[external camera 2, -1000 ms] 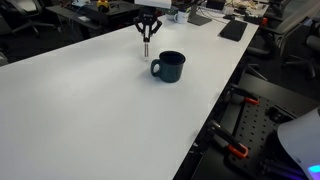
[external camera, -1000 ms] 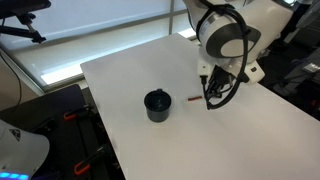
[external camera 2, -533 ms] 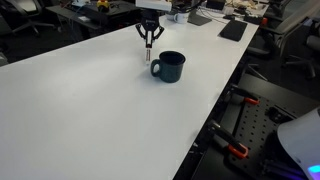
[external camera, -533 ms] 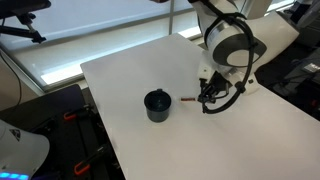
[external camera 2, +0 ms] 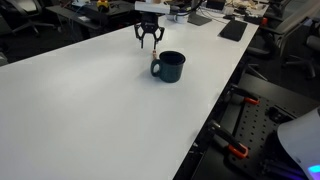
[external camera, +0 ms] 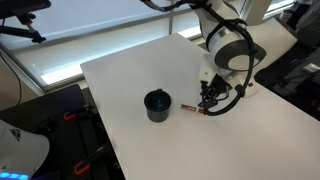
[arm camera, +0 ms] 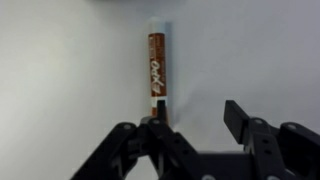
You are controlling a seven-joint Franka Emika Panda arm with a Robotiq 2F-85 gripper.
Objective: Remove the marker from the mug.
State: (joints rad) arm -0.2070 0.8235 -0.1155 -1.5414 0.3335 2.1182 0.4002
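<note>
The marker [arm camera: 157, 65], dark brown with a white tip and writing along its body, lies flat on the white table. It is outside the mug and, in the wrist view, next to my left finger. My gripper [arm camera: 197, 120] is open just above it, with nothing between the fingers. In an exterior view the gripper [external camera: 207, 100] hangs over the marker [external camera: 192, 109], a little way from the dark mug [external camera: 157, 105]. The mug [external camera 2: 170, 66] stands upright with its handle pointing off to the side of my gripper [external camera 2: 149, 38].
The white table [external camera: 250, 140] is bare around the mug. Its edge [external camera 2: 215, 110] drops off to a floor with dark equipment and cables. Desks with clutter [external camera 2: 215, 15] stand beyond the far side.
The jaws have gone from shut on the marker to open. The marker now rests on the table, and the gripper has moved a little closer to the mug.
</note>
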